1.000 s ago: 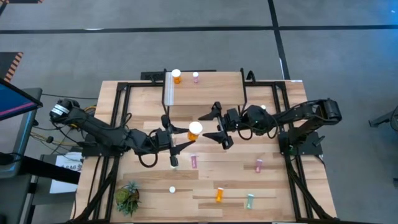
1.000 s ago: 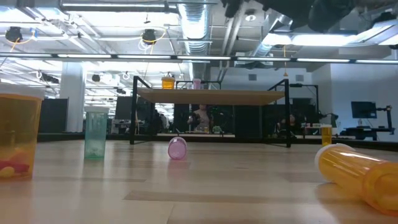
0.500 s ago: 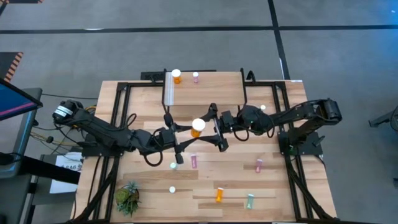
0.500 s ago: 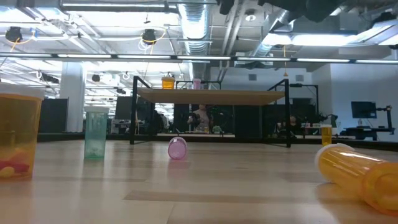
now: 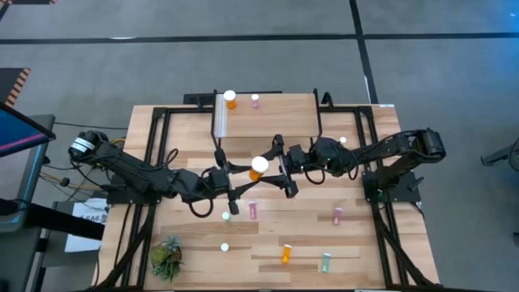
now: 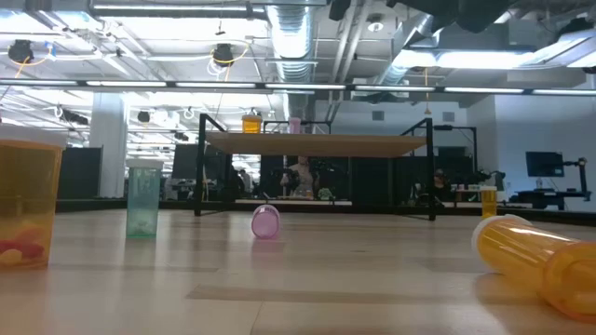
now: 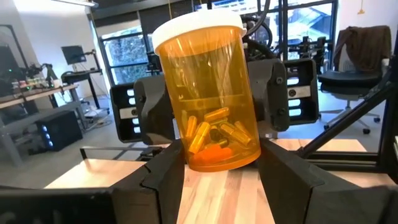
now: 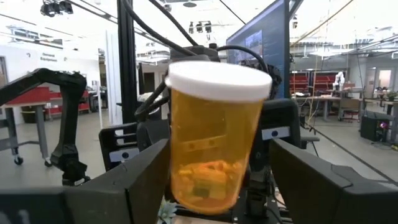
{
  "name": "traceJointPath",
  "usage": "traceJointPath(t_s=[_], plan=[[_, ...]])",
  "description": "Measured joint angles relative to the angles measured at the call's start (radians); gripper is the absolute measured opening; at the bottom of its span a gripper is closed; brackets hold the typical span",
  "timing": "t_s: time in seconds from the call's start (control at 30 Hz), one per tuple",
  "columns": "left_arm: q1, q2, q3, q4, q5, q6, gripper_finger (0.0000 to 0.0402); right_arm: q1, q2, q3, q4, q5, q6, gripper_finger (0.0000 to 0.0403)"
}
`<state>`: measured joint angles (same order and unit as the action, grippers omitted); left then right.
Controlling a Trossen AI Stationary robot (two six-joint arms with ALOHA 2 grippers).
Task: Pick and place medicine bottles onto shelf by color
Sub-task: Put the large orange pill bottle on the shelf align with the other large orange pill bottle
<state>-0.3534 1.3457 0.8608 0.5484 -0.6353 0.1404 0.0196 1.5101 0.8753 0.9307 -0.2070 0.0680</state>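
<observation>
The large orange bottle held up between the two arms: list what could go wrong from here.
1. The left pincer grips the large orange bottle only at its base; it could tip.
2. The right pincer brackets it, open; a mistimed handover could drop it.
3. A dropped bottle could roll toward the pink bottle lying below.

Mid-table is crowded: the left gripper [image 5: 237,180] and right gripper [image 5: 280,167] face each other around the large orange bottle [image 5: 258,167], blocking passage there. The shelf [image 5: 284,122] top lies mostly bare beyond its small orange bottle [image 5: 230,100] and pink bottle [image 5: 255,100]. Scattered bottles and a potted plant [image 5: 166,256] dot the near table.
</observation>
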Motion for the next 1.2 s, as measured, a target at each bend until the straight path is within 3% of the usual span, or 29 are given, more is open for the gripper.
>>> traceJointPath(t_s=[0.4, 0.8, 1.03, 1.2], plan=[[0.000, 0.000, 0.000, -0.007, -0.084, -0.030, 0.0181, -0.002, 0.000, 0.000, -0.005, 0.001, 0.001, 0.0257], [0.000, 0.000, 0.000, -0.005, -0.087, -0.049, 0.0204, -0.003, 0.000, 0.001, -0.002, 0.001, 0.001, 0.0170], [0.000, -0.014, 0.000, -0.029, -0.093, -0.054, 0.0204, -0.005, 0.000, 0.001, -0.021, 0.001, -0.022, 0.0178], [-0.027, -0.052, 0.000, -0.100, -0.172, -0.056, 0.0204, -0.021, 0.000, 0.001, -0.058, 0.001, -0.042, 0.0188]])
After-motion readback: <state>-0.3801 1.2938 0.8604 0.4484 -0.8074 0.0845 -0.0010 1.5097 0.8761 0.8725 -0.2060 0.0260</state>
